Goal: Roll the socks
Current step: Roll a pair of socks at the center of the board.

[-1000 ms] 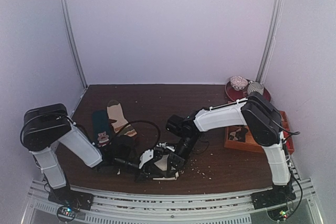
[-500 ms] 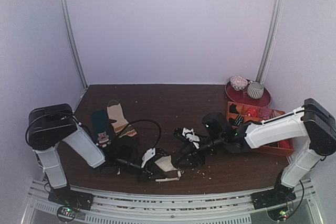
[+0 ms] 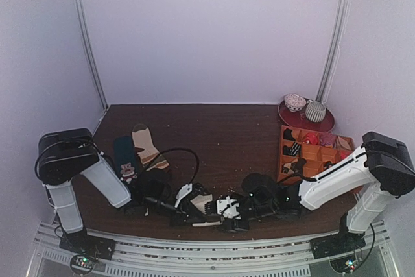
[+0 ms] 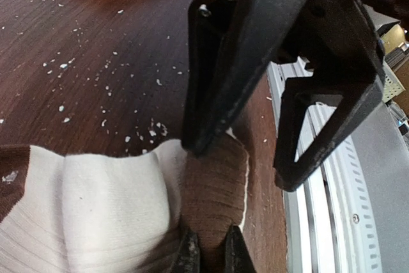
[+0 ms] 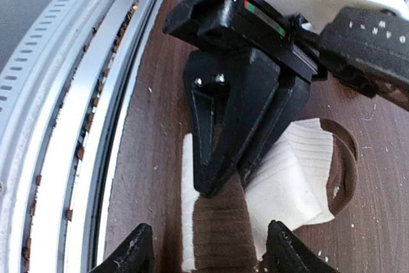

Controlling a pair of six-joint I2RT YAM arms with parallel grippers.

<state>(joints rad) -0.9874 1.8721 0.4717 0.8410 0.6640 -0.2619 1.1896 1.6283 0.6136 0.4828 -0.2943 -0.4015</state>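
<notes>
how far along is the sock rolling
Early. Done: the left gripper is shut on the brown end of the cream socks. In hand: the right gripper stands open, straddling that same end. Left: the rolling itself; the socks lie loose, with no tight roll showing.

Right arm (image 3: 331, 176) was hunched over the socks (image 3: 206, 205) with its elbow high. It then swung out to the right and now lies low along the near desk (image 3: 214, 134) edge. Right jaws were nearly shut before and now stand apart, the socks' brown end between them, just opposite the left jaws.
</notes>
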